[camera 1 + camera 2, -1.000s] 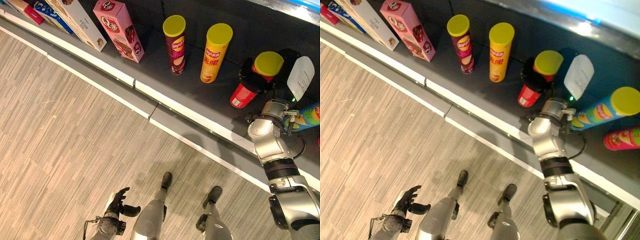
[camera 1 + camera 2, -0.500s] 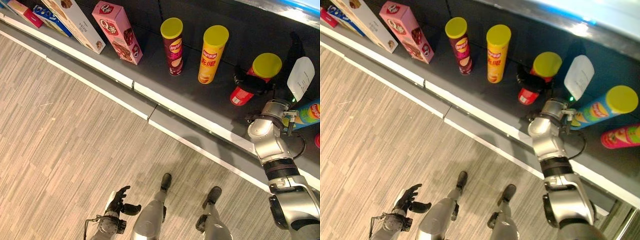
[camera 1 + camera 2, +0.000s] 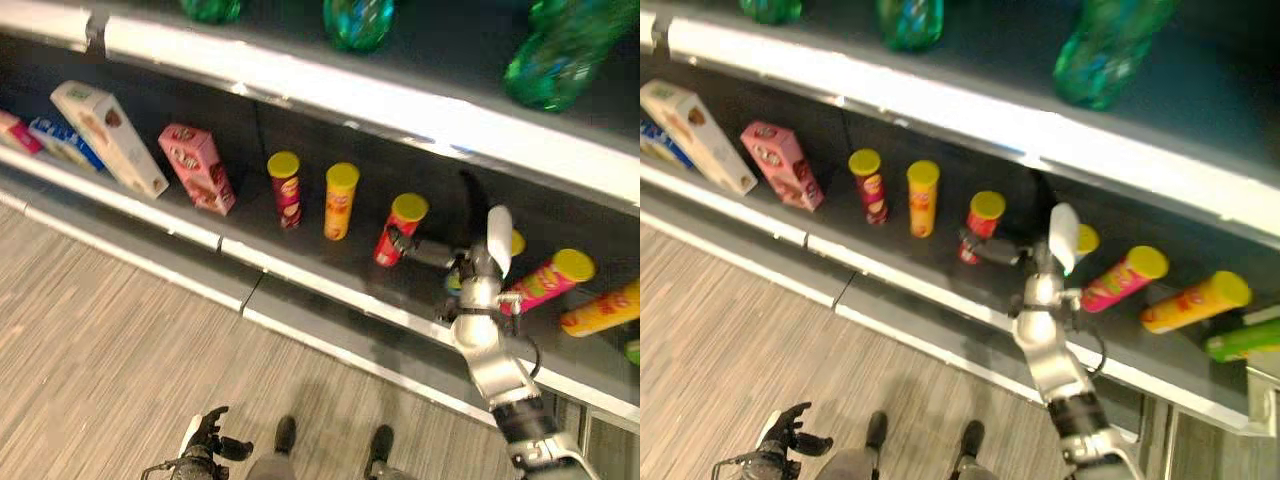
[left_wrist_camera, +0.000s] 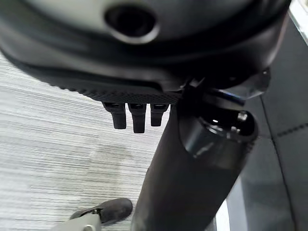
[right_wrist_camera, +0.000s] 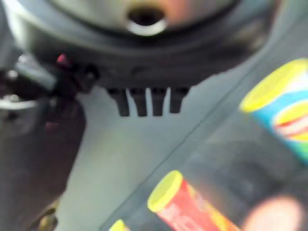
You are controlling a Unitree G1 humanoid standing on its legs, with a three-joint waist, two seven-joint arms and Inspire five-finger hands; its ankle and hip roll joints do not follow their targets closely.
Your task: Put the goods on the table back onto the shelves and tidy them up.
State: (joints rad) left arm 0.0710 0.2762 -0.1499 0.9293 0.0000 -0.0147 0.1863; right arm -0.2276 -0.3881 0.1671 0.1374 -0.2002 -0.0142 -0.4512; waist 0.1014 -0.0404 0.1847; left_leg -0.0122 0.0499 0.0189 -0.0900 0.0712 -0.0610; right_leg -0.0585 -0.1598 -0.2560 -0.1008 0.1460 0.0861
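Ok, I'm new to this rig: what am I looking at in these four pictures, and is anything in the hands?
This is a humanoid robot facing a store shelf. The two wide pictures come from a camera pair on its head, looking down. The two close ones come from cameras on its wrists.

On the dark shelf stand a pale box, a pink box, a maroon can, a yellow can and a red can. Further right, a pink can and an orange can stand upright. Green bottles sit above.

The right hand reaches to the red can; I cannot tell whether it grips it. The left hand hangs low, open and empty.
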